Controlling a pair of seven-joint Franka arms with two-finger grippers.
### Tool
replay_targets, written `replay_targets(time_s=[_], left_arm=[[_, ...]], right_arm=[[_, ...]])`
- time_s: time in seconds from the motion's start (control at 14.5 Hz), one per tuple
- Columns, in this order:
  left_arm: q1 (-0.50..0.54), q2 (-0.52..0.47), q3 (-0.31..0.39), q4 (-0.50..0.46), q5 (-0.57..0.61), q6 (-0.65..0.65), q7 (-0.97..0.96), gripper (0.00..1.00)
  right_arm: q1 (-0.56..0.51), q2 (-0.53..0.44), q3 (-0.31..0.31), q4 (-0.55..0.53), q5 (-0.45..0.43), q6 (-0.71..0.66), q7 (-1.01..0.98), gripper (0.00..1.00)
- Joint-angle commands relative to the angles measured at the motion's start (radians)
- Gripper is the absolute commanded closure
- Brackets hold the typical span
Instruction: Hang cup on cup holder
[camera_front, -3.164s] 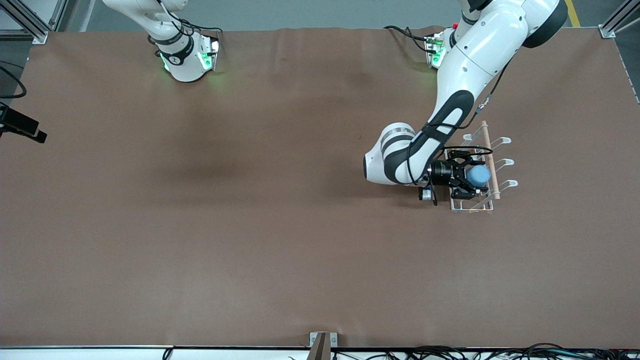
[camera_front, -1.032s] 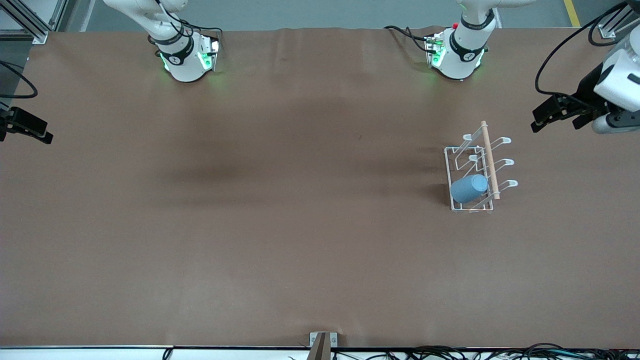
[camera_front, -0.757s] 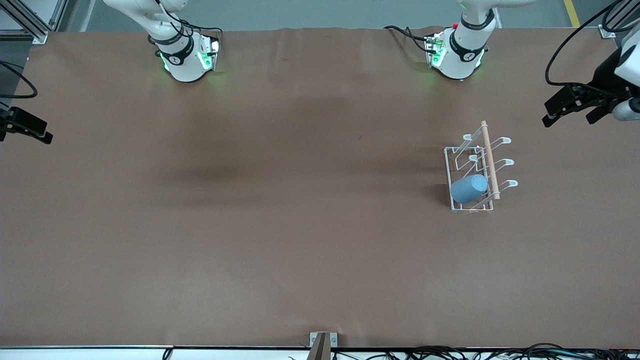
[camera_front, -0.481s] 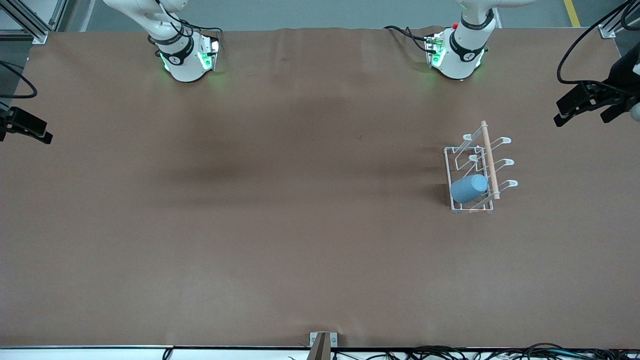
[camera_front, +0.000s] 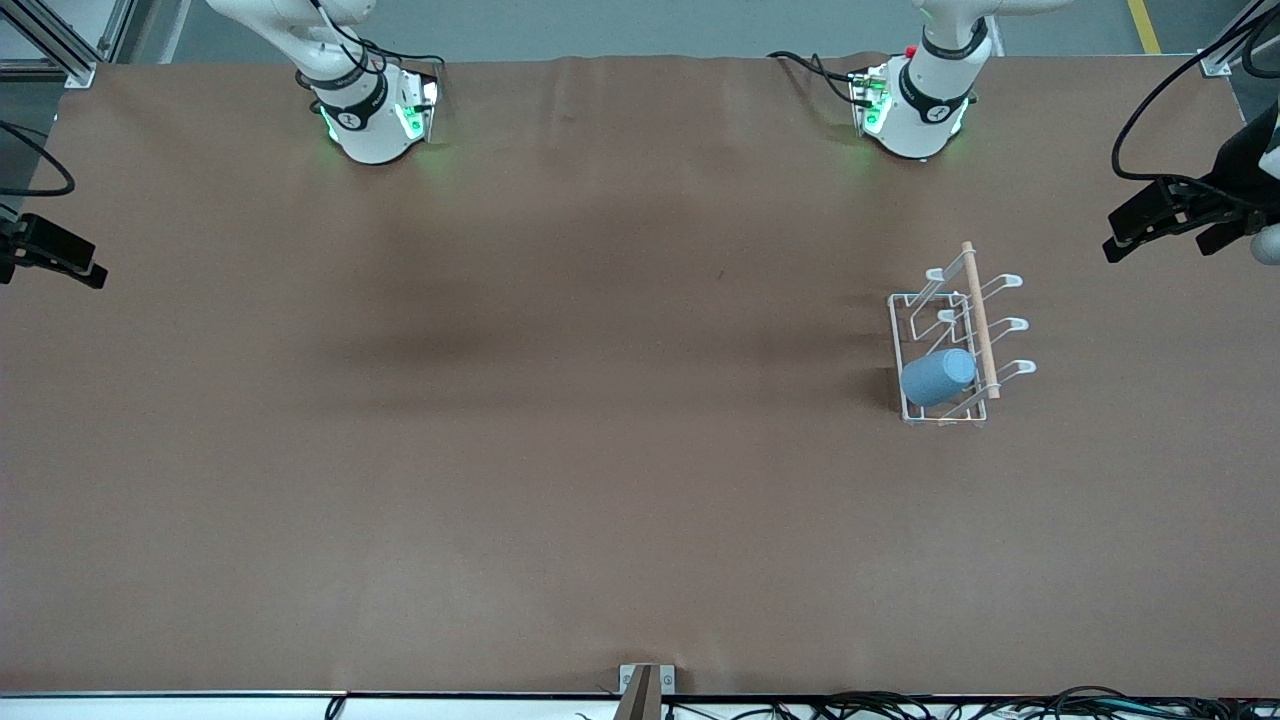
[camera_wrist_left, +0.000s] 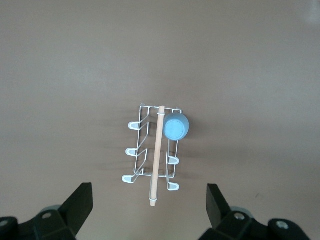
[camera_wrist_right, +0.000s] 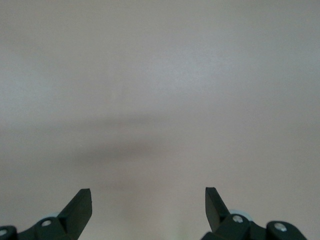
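We noted the cup (camera_front: 938, 377) hung on 1 prong of the cup holder (camera_front: 896, 330), while the left gripper (camera_front: 1160, 218) and right gripper (camera_wrist_right: 148, 200) gaped empty over the table (camera_front: 560, 450).

Sitting on a prong of the cup holder (camera_front: 944, 345) (toward the left arm's end of the table (camera_front: 560, 450)): the cup (camera_front: 938, 377).

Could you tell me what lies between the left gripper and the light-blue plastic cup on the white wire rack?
The rack's wooden rod and white wire prongs: the front view shows them and bare brown table between the left gripper and the cup hanging on the rack.
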Motion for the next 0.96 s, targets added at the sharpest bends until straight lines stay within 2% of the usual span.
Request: replay_targets(time_s=[0.0, 0.89], left_arm=[[0.005, -0.001, -0.006, 0.013, 0.018, -0.018, 0.016, 0.0], [0.0, -0.001, -0.005, 0.013, 0.02, -0.025, 0.087, 0.0]], right_arm=[[-0.025, -0.013, 0.017, -0.009, 0.019, -0.002, -0.003, 0.0], [-0.025, -0.013, 0.017, -0.009, 0.021, -0.005, -0.004, 0.0]])
